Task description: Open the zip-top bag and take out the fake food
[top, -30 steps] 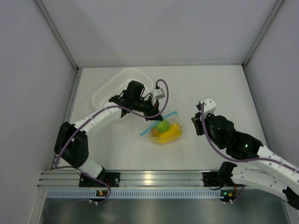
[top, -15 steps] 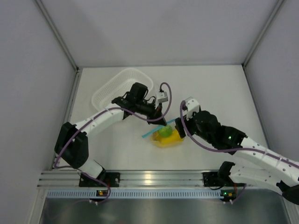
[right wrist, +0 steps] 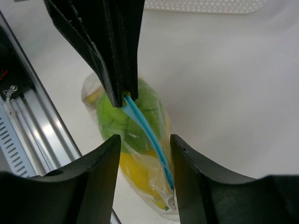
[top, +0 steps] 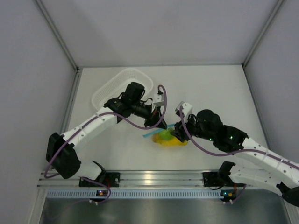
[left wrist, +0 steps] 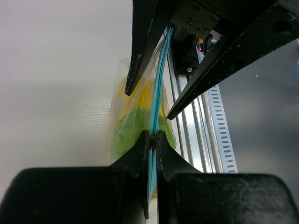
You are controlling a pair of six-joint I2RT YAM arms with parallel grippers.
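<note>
The small clear crinkly zip-top bag [top: 174, 140] hangs above the white table [top: 219, 93], midway along its near edge, holding a green toy ball [right wrist: 126, 112] and yellow plastic fruit [right wrist: 140, 175]; the left gripper [left wrist: 153, 136] is clenched on its light blue zip strip [right wrist: 148, 134]; the right gripper [right wrist: 143, 142] stands parted astride that strip; a white perforated plastic basket [top: 117, 86] sits near the far left corner.

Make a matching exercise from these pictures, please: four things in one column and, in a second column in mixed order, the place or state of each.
Things:
1. left gripper
2. right gripper
3. green fruit
4. basket

Places or states:
a. shut on the strip of the bag
b. white, at the far left
c. open, astride the strip
d. inside the bag

Pairs: 1-a; 2-c; 3-d; 4-b
</note>
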